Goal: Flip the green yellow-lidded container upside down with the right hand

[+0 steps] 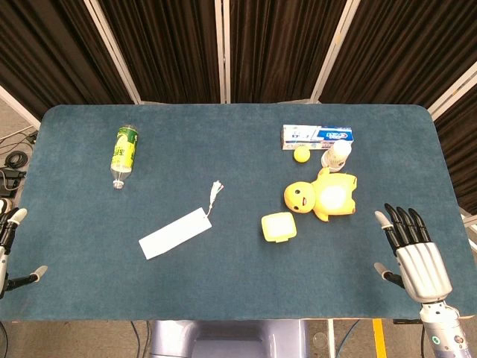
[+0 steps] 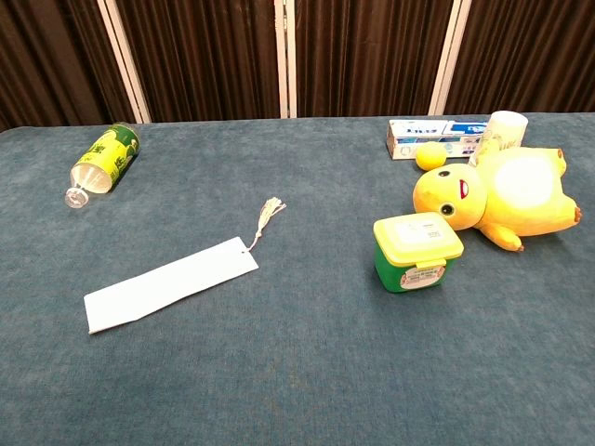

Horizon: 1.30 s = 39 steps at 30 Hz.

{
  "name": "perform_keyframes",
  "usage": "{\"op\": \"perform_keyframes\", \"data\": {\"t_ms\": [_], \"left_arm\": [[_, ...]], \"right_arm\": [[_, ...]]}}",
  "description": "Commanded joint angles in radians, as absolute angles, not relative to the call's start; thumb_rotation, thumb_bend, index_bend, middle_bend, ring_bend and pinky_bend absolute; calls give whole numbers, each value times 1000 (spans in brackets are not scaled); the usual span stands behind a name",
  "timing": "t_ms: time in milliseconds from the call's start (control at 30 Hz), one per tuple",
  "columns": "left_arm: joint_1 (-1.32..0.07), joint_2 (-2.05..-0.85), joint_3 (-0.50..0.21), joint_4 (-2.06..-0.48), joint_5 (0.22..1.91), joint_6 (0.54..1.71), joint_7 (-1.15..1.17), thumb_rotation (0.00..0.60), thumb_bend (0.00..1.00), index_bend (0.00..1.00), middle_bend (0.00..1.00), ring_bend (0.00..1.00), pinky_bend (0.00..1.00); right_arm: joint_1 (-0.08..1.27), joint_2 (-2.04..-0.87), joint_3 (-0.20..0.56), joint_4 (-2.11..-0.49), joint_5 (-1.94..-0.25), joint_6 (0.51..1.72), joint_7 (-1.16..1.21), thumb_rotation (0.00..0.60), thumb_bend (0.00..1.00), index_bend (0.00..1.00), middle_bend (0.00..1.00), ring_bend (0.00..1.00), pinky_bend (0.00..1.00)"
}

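**Container upright, untouched**

Green container (image 2: 416, 252), yellow lid up, stands on the blue surface (image 1: 238, 298) just beside the yellow plush toy (image 1: 322, 195). Right hand (image 1: 414, 250) sits near the surface's right edge, fingers spread, holding nothing, well apart from it. Left hand (image 1: 9, 242) at far left edge, mostly cropped; fingers apart, empty.
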<state>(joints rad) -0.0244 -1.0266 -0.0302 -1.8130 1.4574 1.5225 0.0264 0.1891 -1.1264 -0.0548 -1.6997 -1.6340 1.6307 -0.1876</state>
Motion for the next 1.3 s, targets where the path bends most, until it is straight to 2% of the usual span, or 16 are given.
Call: {"op": "perform_keyframes", "data": {"t_ms": [33,200,400,467,567,767,867,967,1100,1300], "left_arm": [[-23,-1026,-30,-1815,1460,1525,29,600,0,0,0,0,0],[-23,-1024,-29,-1818,1458,1522,35,600,0,0,0,0,0],[-35,-1029,-40,-1816,1430,1497,41,600,0,0,0,0,0],[-39,-1032,-43,-1814,1417,1487,46,600,0,0,0,0,0],[-41,-1032,-44,-1814,1406,1478,49,600,0,0,0,0,0],[-45,-1034,-50,-1811,1385,1469,59,600,0,0,0,0,0],[-49,-1038,-53,-1807,1373,1461,64,600,0,0,0,0,0],[-54,-1043,-56,-1802,1359,1449,72,600,0,0,0,0,0],[-58,-1048,-56,-1798,1350,1439,78,600,0,0,0,0,0],[-64,-1049,-54,-1795,1344,1423,83,600,0,0,0,0,0]], "right_arm": [[187,-1127,-49,-1698,-1633,1612,-184,600,0,0,0,0,0],[224,-1138,-45,-1705,-1641,1520,-199,600,0,0,0,0,0],[379,-1142,19,-1786,-1641,1290,-341,600,0,0,0,0,0],[446,-1149,48,-1831,-1609,1182,-408,600,0,0,0,0,0],[502,-1163,73,-1864,-1571,1091,-479,600,0,0,0,0,0],[668,-1274,147,-1855,-1409,865,-706,600,0,0,0,0,0],[718,-1323,169,-1831,-1319,820,-783,600,0,0,0,0,0],[778,-1374,173,-1789,-1218,785,-884,600,0,0,0,0,53],[838,-1421,141,-1740,-1110,769,-1007,600,0,0,0,0,87],[896,-1476,97,-1707,-978,815,-1132,600,0,0,0,0,123]]}}
